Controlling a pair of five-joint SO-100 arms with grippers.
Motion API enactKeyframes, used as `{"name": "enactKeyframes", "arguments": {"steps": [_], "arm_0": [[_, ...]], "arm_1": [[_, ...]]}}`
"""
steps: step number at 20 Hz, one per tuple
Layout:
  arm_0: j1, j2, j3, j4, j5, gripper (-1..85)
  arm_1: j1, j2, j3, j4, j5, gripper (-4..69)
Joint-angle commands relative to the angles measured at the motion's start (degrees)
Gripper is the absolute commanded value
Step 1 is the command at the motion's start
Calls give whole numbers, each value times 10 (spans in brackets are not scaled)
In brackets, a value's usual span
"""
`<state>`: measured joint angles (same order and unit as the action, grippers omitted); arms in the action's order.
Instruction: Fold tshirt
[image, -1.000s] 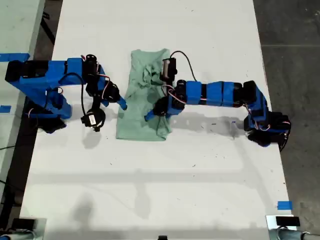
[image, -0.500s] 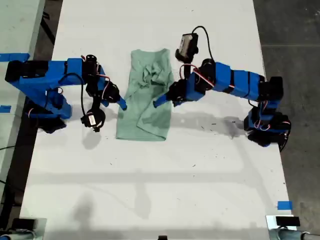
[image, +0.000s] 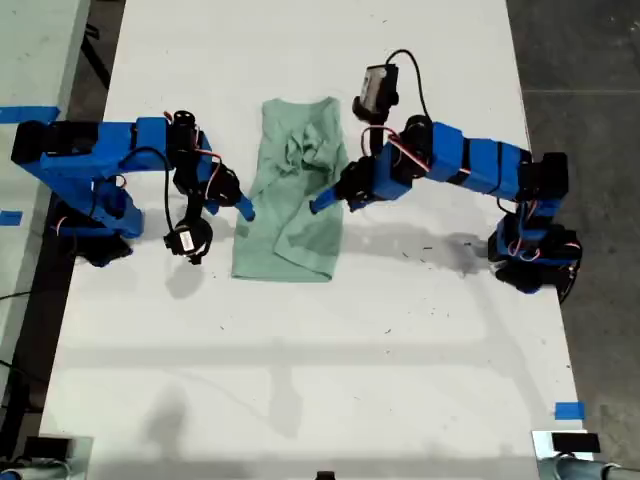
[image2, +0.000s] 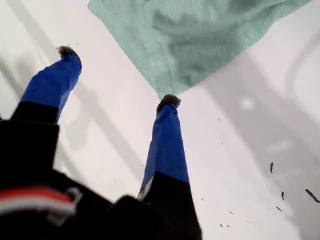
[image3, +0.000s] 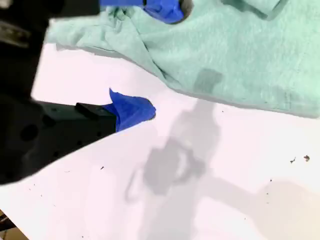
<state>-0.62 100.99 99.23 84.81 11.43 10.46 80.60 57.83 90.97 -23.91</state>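
Evidently the tshirt (image: 292, 205) lay rumpled on the bench (image: 300, 380), cut off in both wrist views, while my first end effector (image2: 117, 75) gaped empty near its corner and my second end effector (image3: 160, 61) straddled its edge, jaws apart.

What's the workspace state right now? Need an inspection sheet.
Surface: white table, a few dark specks, otherwise bare.
Job's things: tshirt lies flat between the two arms as a narrow strip, rumpled at its middle.
Clutter: blue tape piece near the table's corner at the exterior view's lower right.
Grippers: my first gripper open, with a corner of the shirt just past one fingertip. My second gripper open, one finger over the shirt and one over bare table.
Cables: black cable loops above the arm on the exterior view's right, clear of the shirt.
Surroundings: grey floor; more blue tape on the neighbouring surface.
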Motion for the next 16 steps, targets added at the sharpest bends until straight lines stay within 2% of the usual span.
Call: {"name": "enactKeyframes", "arguments": {"steps": [1,3,8,10,11,13,14,16], "arm_0": [[-6,-14,15,-33,-2,235],[-16,-33,54,-78,0,236],[-25,-97,149,-243,0,234],[-25,-142,146,-274,0,231],[-25,-161,144,-287,-4,190],[-22,-178,142,-312,-3,26],[-19,-183,143,-323,-4,0],[-19,-189,142,-323,-18,0]], "arm_1": [[4,47,-4,0,-11,290],[3,47,-4,0,-11,289],[-4,52,5,0,-9,289],[-4,54,8,0,-9,289],[-4,54,8,0,-9,289],[-4,54,11,0,-8,289],[-4,54,12,0,-8,289],[-4,54,16,-1,-7,289]]}}
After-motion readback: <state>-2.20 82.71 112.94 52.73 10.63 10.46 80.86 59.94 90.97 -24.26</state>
